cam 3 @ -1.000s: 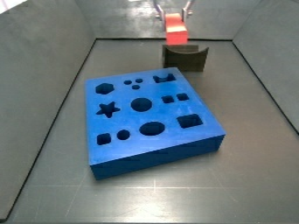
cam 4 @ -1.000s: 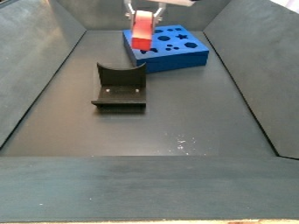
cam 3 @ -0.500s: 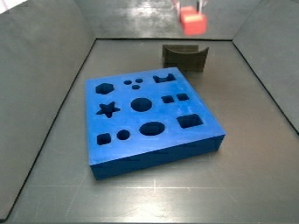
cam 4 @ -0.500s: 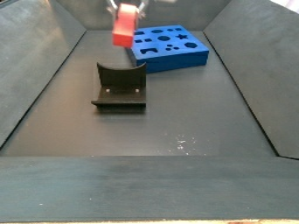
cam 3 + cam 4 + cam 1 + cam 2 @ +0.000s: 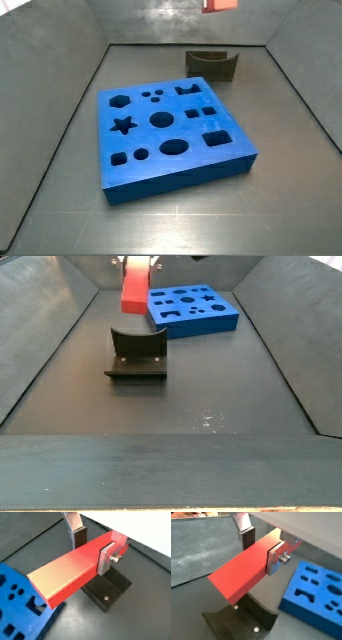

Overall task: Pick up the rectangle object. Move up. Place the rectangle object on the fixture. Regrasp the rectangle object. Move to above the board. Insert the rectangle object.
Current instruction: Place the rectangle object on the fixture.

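Observation:
In both wrist views my gripper (image 5: 92, 543) (image 5: 261, 544) is shut on the rectangle object (image 5: 65, 573) (image 5: 243, 576), a red-orange bar held across the silver fingers (image 5: 106, 557). The bar hangs well above the fixture (image 5: 107, 595) (image 5: 238, 622), a dark notched block on the floor, and is not touching it. In a side view the bar (image 5: 135, 287) stands upright over the fixture (image 5: 136, 356); in a side view only its lower end (image 5: 221, 5) shows at the top edge, above the fixture (image 5: 214, 64). The blue board (image 5: 174, 125) (image 5: 194, 308) lies apart from them.
Grey sloping walls (image 5: 67, 70) enclose the dark floor (image 5: 201, 406). The board (image 5: 17, 614) (image 5: 314, 597) with its cut-out holes sits beside the fixture. The gripper body is cut off by the top edge in both side views.
The gripper has risen a little with the bar and moved a short way sideways. Fixture and board have not moved.

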Available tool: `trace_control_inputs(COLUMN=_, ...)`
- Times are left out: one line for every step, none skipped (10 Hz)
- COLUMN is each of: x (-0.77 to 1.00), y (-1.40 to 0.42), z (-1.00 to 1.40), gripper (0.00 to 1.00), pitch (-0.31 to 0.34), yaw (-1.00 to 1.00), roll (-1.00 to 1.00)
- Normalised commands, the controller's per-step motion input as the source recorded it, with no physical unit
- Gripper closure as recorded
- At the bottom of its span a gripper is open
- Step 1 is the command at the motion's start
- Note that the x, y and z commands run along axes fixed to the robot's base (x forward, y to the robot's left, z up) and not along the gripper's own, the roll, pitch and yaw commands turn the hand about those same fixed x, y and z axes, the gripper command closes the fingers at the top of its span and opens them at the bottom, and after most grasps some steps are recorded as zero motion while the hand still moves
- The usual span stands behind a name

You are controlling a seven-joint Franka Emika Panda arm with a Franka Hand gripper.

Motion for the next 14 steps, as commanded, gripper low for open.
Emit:
trace_control_inputs(x=0.11, y=0.04, z=-0.03, gripper=1.00, pitch=0.158, yaw=-0.09, roll=-1.00)
trace_control_inputs(x=0.10, y=0.06, z=-0.03, gripper=1.00, pitch=0.161, yaw=-0.12, roll=-1.00)
trace_control_inputs(x=0.09, y=0.06, z=-0.02, gripper=1.00, pitch=0.157, yaw=-0.14, roll=-1.00)
trace_control_inputs(x=0.09, y=0.06, z=-0.02, gripper=1.00, pitch=0.151, yaw=-0.16, roll=-0.99)
trace_control_inputs(x=0.10, y=0.05, z=-0.03, gripper=1.00, pitch=0.110, yaw=-0.16, roll=-0.79)
trace_control_inputs(x=0.10, y=0.06, z=-0.03, gripper=1.00, pitch=0.075, yaw=-0.16, roll=-0.58)
trace_control_inputs(x=0.10, y=0.06, z=-0.03, gripper=1.00, pitch=0.057, yaw=-0.15, roll=-0.43)
trace_control_inputs(x=0.09, y=0.06, z=-0.03, gripper=1.00, pitch=0.049, yaw=-0.14, roll=-0.33)
trace_control_inputs(x=0.08, y=0.04, z=-0.02, gripper=1.00, pitch=0.029, yaw=-0.12, roll=-0.21)
trace_control_inputs(x=0.13, y=0.14, z=-1.00, gripper=1.00, pitch=0.312, yaw=-0.06, roll=-1.00)
trace_control_inputs(x=0.14, y=0.15, z=-1.00, gripper=1.00, pitch=0.306, yaw=-0.08, roll=-1.00)
trace_control_inputs(x=0.15, y=0.15, z=-1.00, gripper=1.00, pitch=0.310, yaw=-0.13, roll=-0.97)
trace_control_inputs(x=0.18, y=0.14, z=-1.00, gripper=1.00, pitch=0.266, yaw=-0.19, roll=-0.80)
trace_control_inputs(x=0.20, y=0.14, z=-1.00, gripper=1.00, pitch=0.217, yaw=-0.23, roll=-0.66)
